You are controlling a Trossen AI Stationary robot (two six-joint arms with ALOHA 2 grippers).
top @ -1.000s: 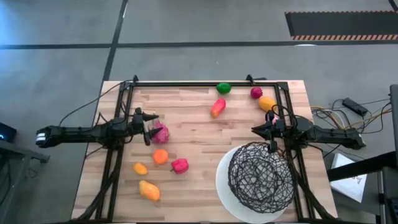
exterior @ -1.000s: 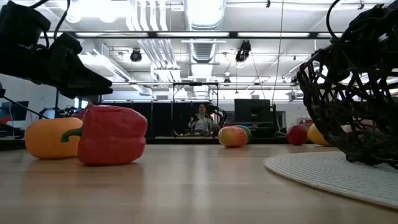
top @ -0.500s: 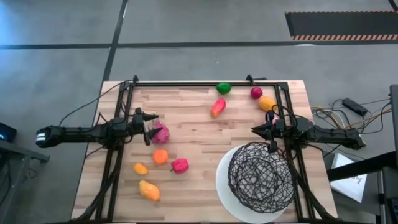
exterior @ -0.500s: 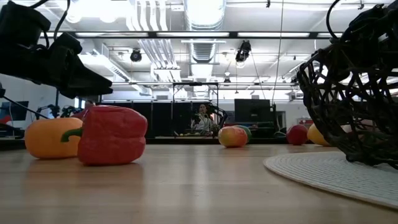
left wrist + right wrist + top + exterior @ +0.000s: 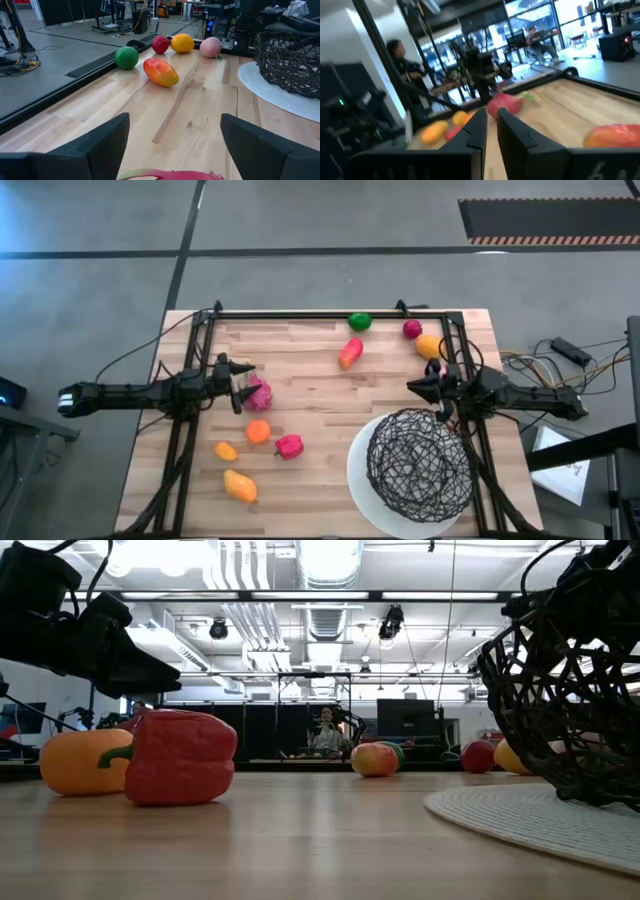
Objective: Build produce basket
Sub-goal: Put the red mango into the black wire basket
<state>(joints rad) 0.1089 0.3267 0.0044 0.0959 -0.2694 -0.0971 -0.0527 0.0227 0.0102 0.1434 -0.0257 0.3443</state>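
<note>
Even indoor light, one view blurred

Ceiling tubes glare white in the low view, and the table under them is evenly bright with only faint shadows. The right wrist view is smeared (its background people are soft shapes). The left wrist view is crisp far off, though the magenta fruit at its edge is unfocused.

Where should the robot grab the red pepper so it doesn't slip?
Probably around its blocky middle. The red pepper lies on its side on the table, green stem toward the orange fruit beside it. Coming straight down from above, the nearer left gripper, open beside the pink fruit, could close across the flatter sides, away from the stem.
</note>
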